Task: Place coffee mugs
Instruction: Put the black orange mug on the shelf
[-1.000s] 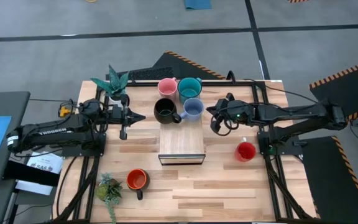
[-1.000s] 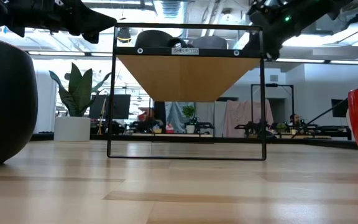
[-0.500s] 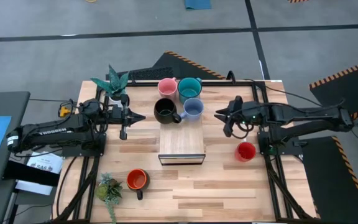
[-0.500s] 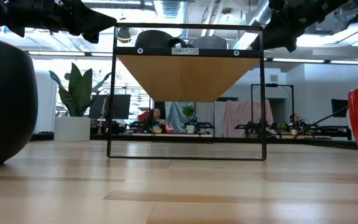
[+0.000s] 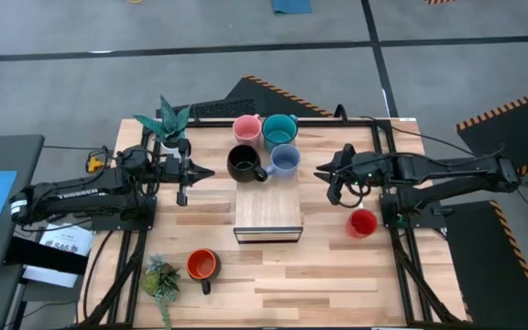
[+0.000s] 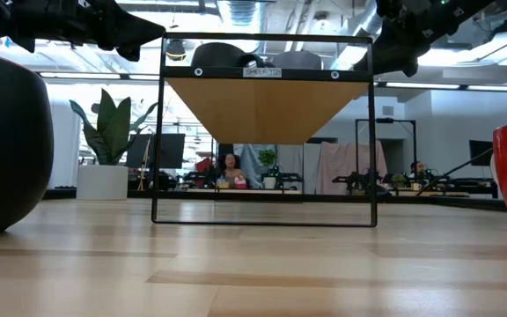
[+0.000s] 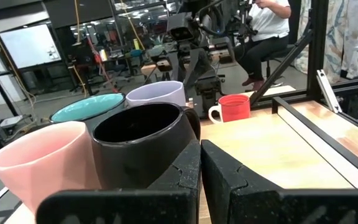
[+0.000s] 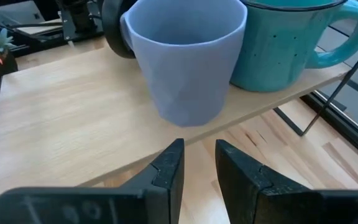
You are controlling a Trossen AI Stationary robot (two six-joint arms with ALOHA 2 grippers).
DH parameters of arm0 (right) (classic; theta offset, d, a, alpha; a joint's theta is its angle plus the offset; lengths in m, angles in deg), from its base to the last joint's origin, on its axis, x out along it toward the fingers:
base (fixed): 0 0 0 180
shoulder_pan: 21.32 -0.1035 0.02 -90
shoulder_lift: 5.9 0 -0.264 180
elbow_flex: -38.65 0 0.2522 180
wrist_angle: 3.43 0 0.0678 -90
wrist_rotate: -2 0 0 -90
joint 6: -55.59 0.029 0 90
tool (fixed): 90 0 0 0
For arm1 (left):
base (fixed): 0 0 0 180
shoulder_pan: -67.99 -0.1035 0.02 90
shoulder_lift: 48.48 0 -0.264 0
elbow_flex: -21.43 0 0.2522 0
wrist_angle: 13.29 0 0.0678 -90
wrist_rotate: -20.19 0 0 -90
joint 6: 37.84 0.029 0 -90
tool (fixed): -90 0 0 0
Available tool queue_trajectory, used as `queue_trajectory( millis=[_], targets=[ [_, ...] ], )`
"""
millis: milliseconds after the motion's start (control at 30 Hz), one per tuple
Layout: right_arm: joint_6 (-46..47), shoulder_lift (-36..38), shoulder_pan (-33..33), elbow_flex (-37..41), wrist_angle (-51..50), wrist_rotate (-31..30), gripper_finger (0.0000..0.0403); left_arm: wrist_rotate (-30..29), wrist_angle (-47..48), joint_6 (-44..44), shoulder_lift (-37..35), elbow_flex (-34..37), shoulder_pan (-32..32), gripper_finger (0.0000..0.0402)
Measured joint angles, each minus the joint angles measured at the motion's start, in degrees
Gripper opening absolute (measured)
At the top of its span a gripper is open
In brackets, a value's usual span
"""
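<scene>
On the far half of the wooden shelf top [image 5: 269,215] stand a pink mug [image 5: 247,127], a teal mug [image 5: 279,131], a black mug [image 5: 244,163] and a pale blue mug [image 5: 285,159]. A red mug [image 5: 363,223] stands on the table at the right. An orange mug [image 5: 202,266] stands near the front left. My left gripper [image 5: 209,172] hovers shut just left of the black mug [image 7: 142,143]. My right gripper [image 8: 199,158] is open and holds nothing. It hovers a short way right of the pale blue mug [image 8: 188,62] and points at it.
Two potted plants stand on the table's left side, one at the far edge [image 5: 168,124] and one at the near edge [image 5: 161,280]. The shelf's black frame [image 6: 262,132] stands mid-table. Bare wood lies in front of the shelf and between it and the red mug.
My right gripper has drawn back from the pale blue mug toward the table's right edge, rising slightly. The mug stays upright on the shelf.
</scene>
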Motion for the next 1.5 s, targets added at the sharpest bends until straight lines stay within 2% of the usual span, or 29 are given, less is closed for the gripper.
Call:
queue_trajectory(
  millis=[733, 800, 900, 967, 1300, 1400, 1500],
  targets=[
    [0.32, 0.00, 0.00, 0.00, -0.10, -0.05, 0.0119, -0.07, 0.00, 0.04, 0.00, 0.00, 0.00, 0.0000],
    [4.49, 0.00, 0.00, 0.00, -0.20, 1.51, 0.0119, -0.07, 0.00, 0.04, 0.00, 0.00, 0.00, 0.0000],
    [11.43, -0.02, -0.28, -0.49, -4.48, 12.67, 0.0119, -0.06, 0.00, 0.05, 0.00, 0.00, 0.02, 0.0000],
    [15.80, -0.03, -1.10, -1.34, -9.91, 17.37, 0.0119, -0.07, 0.00, 0.32, 0.00, 0.00, 0.02, 0.0000],
    [35.90, -0.02, -8.44, -1.92, -32.27, 18.58, 0.0119, -0.08, 0.02, -0.71, 0.00, 0.00, 0.00, 0.0000],
    [38.80, -0.02, -10.54, -1.94, -33.89, 18.01, 0.0119, -0.09, 0.00, -0.79, 0.00, 0.00, 0.01, 0.0000],
    [38.32, -0.02, -11.59, -1.93, -30.61, 16.64, 0.0119, -0.05, 0.00, -0.92, 0.00, 0.00, 0.01, 0.0000]
  ],
)
